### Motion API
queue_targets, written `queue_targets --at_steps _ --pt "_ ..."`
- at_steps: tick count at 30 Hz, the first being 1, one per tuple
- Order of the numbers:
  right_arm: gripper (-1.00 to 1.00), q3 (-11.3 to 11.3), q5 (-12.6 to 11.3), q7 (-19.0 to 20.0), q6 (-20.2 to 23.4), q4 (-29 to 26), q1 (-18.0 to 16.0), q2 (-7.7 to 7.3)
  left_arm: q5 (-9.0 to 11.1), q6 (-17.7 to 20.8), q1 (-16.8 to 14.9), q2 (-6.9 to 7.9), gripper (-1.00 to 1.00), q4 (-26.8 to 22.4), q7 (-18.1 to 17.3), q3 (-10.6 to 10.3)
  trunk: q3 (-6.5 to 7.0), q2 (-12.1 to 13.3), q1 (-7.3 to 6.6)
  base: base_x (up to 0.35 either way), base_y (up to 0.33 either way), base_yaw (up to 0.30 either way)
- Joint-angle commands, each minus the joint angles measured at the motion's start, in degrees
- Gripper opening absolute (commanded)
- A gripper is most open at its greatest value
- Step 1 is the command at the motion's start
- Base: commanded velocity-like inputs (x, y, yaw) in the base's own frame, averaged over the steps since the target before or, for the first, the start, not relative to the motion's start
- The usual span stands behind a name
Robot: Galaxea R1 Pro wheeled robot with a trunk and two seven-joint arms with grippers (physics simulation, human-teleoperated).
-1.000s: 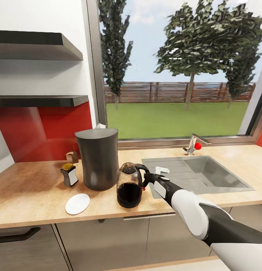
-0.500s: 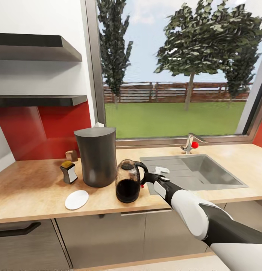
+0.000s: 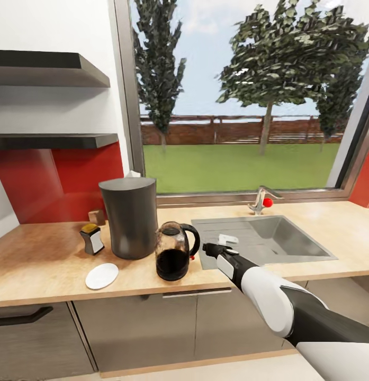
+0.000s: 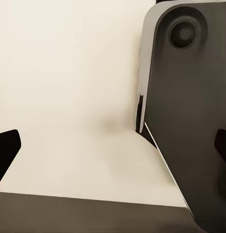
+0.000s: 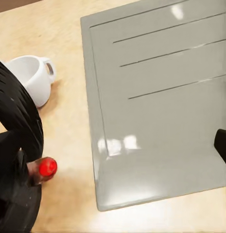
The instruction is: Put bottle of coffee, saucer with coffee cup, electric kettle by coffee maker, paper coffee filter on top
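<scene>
On a wooden kitchen countertop below a wide window, the dark cylindrical coffee maker stands upright with a white paper filter peeking over its far rim. Just to its right, touching or nearly so, stands the glass electric kettle, its black handle turned right toward the robot's right gripper. The gripper hangs just beside that handle, apart from it, at the left edge of the steel sink's drainboard. In the right wrist view one dark fingertip sits at the frame's edge over the drainboard, with the kettle handle and its red switch at the opposite side, so the jaws stand wide with nothing between them.

A white coffee cup rests on the counter past the kettle in that view. The white saucer lies bare near the front edge, left of the kettle. The bottle of coffee stands left of the coffee maker, a small brown block behind it.

The left wrist view shows the left gripper's dark fingertips at opposite edges, spread wide and empty, before a pale surface and a dark robot panel.
</scene>
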Motion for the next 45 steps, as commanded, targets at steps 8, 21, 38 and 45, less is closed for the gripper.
queue_targets --at_steps 8,21,38,45 --pt "1.00 -0.4 0.4 -0.1 0.0 0.0 0.0 0.02 0.0 0.0 0.0 0.03 1.00 0.0 0.1 0.3 -0.02 0.0 0.01 -0.011 -0.014 0.000" --pt "1.00 -0.1 0.6 0.7 0.0 -2.6 -0.1 -0.02 0.0 0.1 -0.1 -0.13 1.00 0.0 0.1 0.3 -0.02 0.0 0.01 0.064 -0.211 0.000" --pt "1.00 11.6 0.5 8.5 31.8 -27.6 -0.1 0.02 0.2 0.0 -0.1 -0.40 1.00 0.0 0.1 0.4 -0.02 0.0 0.01 0.211 -0.170 0.000" --pt "1.00 13.8 0.5 17.8 34.4 -31.8 -0.1 0.02 0.5 0.1 -0.1 -0.36 1.00 0.1 0.2 0.7 -0.02 0.0 0.01 0.021 -0.004 0.000"
